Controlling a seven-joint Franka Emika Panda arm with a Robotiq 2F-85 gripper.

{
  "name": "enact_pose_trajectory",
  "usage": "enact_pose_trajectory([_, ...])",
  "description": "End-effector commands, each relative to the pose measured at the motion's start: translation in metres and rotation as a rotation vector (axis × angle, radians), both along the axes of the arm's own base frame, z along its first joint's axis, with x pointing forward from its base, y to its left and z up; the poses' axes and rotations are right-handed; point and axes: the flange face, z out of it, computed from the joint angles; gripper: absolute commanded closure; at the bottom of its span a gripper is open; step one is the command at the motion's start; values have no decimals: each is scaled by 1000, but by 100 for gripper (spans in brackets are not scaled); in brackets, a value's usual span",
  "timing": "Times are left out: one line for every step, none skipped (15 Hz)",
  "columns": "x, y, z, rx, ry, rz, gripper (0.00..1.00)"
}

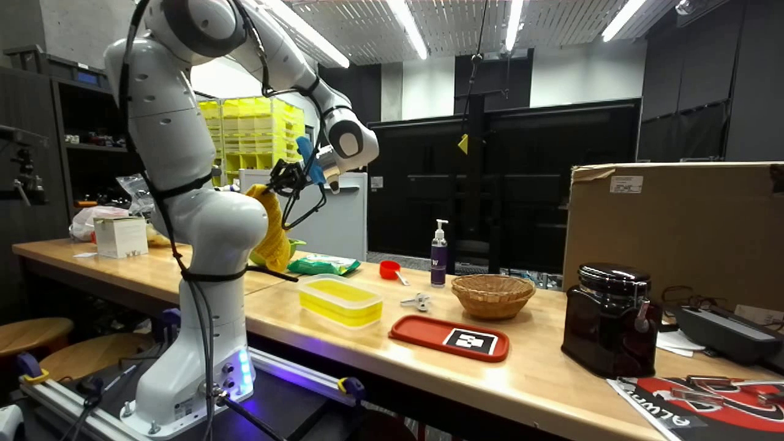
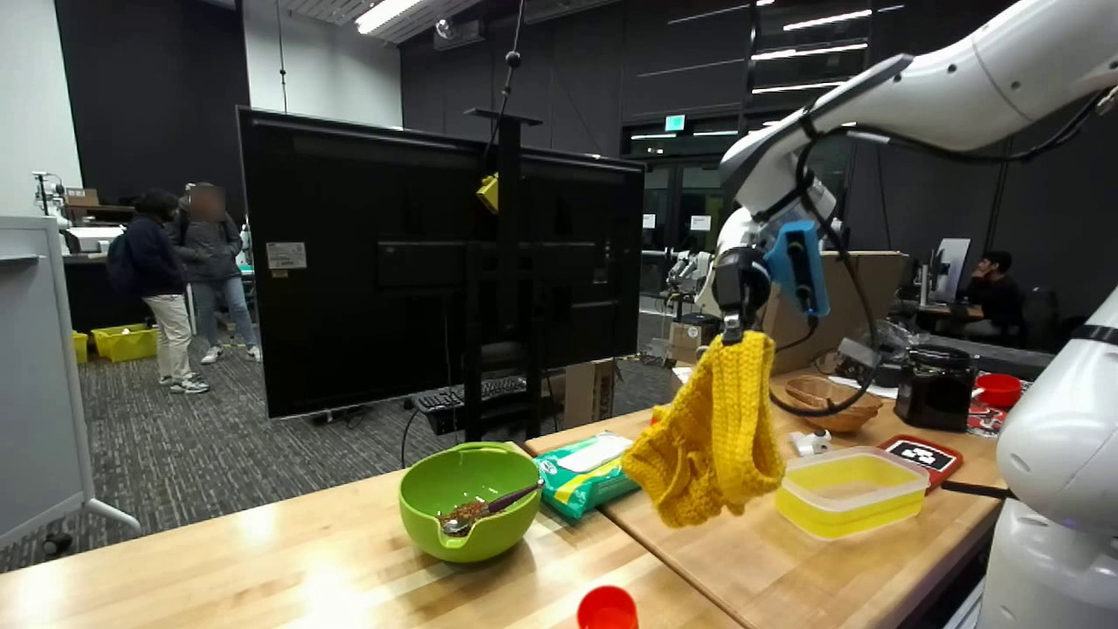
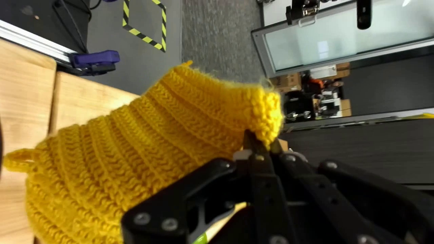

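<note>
Hanging midair, clamped by the gripper (image 2: 732, 332), is a yellow cloth (image 2: 721, 428); in an exterior view, a green bowl (image 2: 498, 542) at its eight o'clock holds a spoon (image 2: 515, 495) and reddish bits (image 2: 469, 509); at four sits a yellow tub (image 2: 865, 515).

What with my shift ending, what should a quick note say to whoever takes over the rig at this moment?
Gripper: shut on the yellow knitted cloth, pinching it by its upper end.
Where things are: the cloth hangs from the gripper; on the table nearby are a green bowl, a green packet beside it, and a translucent yellow container.
Done: cloth gripped.
Left: cloth not yet released.
</note>
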Motion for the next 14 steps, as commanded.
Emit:
enact_pose_trajectory([15,16,-61,178,19,52,99])
enact_pose_trajectory([19,21,-78,219,38,62,99])
enact_pose_trajectory([22,24,-92,246,60,69,99])
enact_pose_trajectory([24,26,-103,271,77,76,99])
enact_pose_trajectory([27,29,-115,286,98,80,99])
enact_pose_trajectory([30,31,-125,290,124,82,99])
enact_pose_trajectory([33,32,-131,284,145,84,99])
enact_pose_trajectory([37,32,-136,266,159,85,99])
enact_pose_trajectory([42,32,-139,240,185,76,99])
enact_pose_trajectory([46,33,-139,227,189,86,99])
enact_pose_trajectory([51,34,-136,199,198,82,99])
enact_pose_trajectory([55,34,-133,174,211,75,99])
enact_pose_trajectory([58,31,-128,156,215,69,99])
enact_pose_trajectory([58,25,-117,123,209,44,99])
